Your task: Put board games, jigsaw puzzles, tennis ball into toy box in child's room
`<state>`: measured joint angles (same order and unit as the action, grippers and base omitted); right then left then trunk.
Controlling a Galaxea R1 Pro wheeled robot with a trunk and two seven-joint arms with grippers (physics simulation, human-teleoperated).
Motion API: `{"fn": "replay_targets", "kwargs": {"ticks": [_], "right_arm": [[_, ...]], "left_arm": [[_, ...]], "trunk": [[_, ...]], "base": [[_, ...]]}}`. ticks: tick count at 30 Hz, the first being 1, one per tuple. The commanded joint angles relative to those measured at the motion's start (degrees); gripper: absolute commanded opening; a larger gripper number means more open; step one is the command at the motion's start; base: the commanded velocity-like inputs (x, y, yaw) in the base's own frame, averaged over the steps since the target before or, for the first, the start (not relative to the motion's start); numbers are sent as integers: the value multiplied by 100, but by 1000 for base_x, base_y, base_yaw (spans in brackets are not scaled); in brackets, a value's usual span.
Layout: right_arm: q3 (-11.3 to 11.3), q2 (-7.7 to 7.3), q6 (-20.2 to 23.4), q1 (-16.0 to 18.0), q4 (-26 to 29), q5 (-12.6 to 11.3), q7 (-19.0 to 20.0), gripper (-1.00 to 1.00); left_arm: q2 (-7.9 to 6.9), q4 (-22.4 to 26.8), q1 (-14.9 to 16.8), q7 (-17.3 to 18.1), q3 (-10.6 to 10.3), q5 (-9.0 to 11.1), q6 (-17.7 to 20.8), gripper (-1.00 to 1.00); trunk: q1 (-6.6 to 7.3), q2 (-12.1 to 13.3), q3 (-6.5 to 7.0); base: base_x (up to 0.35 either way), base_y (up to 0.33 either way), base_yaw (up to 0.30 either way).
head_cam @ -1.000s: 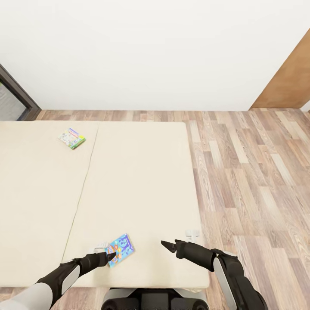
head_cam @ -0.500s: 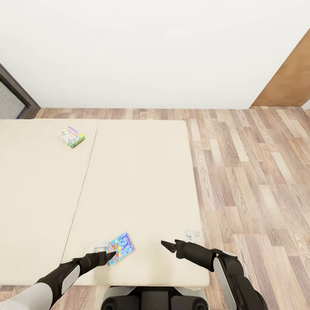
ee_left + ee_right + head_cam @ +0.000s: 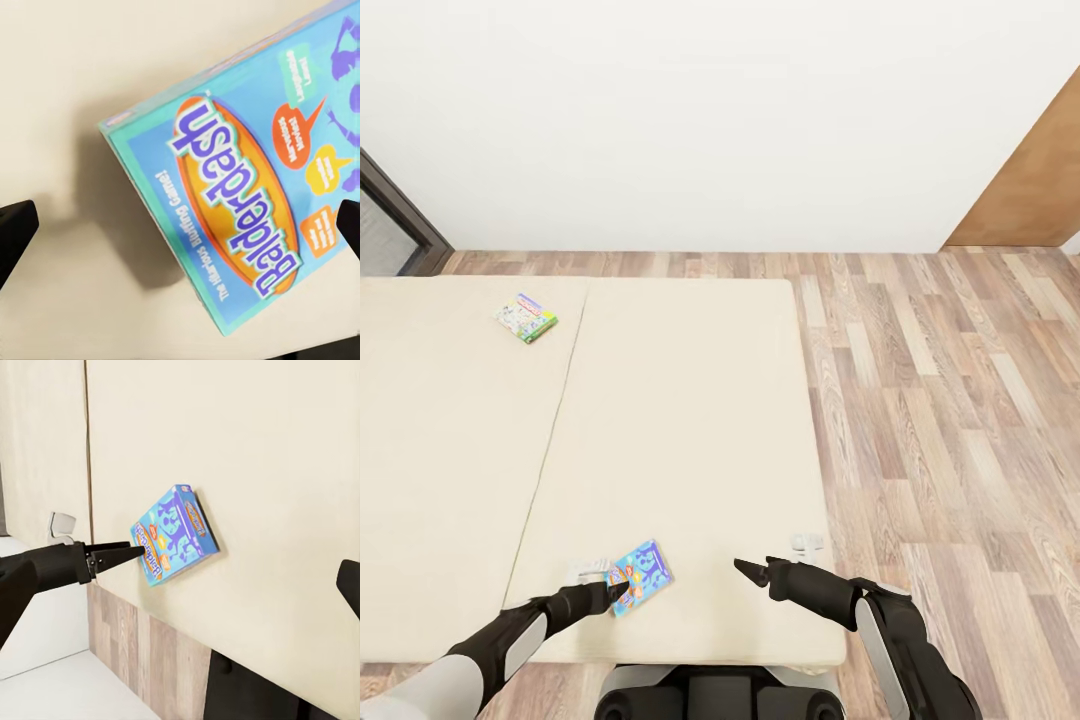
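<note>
- Left gripper (image 3: 622,591), black two-finger type, sits at the near edge of the mostly blue flat rectangular board game box (image 3: 639,577); the left wrist view shows one dark fingertip on each side of the box (image 3: 247,195) with the jaws spread wide, so it is not clamped yet.
- Can't tell if a finger touches the box; the right wrist view has a fingertip right at its near corner (image 3: 174,542).
- The blue box lies near the front edge of the beige mattress of the low wide bed (image 3: 680,420); in the wrist views it looks flat, with a shadow beside it.
- Right gripper (image 3: 746,570), also black, hovers above the mattress beside the blue box, apart from it, holding nothing; how wide it stands can't be made out.
- Second board game, a green-bordered flat printed box (image 3: 526,318), lies well apart, further up the bed towards the white wall.
- Step in hand, as I judge it: grasping the blue box.
- To do it well: centre the box edge between the fingers, close across the thin side, then lift level.
- Risk: a thin box could slip off the near mattress edge if it gets pushed.
</note>
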<state>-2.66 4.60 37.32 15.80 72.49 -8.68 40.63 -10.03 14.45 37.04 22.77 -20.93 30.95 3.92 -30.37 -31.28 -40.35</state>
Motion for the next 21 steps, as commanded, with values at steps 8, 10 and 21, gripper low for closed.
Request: {"fn": "replay_targets", "kwargs": {"ticks": [8, 10, 21], "right_arm": [[-12, 6, 38, 2, 2, -20, 15, 100], [-10, 6, 38, 2, 2, -20, 15, 100], [-11, 14, 38, 2, -2, -14, 15, 100]], "left_arm": [[26, 20, 4, 1, -17, 53, 29, 100], [30, 21, 4, 1, -17, 53, 20, 100], [28, 30, 5, -1, -24, 52, -8, 100]], "trunk": [[-2, -6, -5], [-2, -6, -5], [-2, -6, -15]], "base": [[0, 0, 0], [0, 0, 0], [0, 0, 0]]}}
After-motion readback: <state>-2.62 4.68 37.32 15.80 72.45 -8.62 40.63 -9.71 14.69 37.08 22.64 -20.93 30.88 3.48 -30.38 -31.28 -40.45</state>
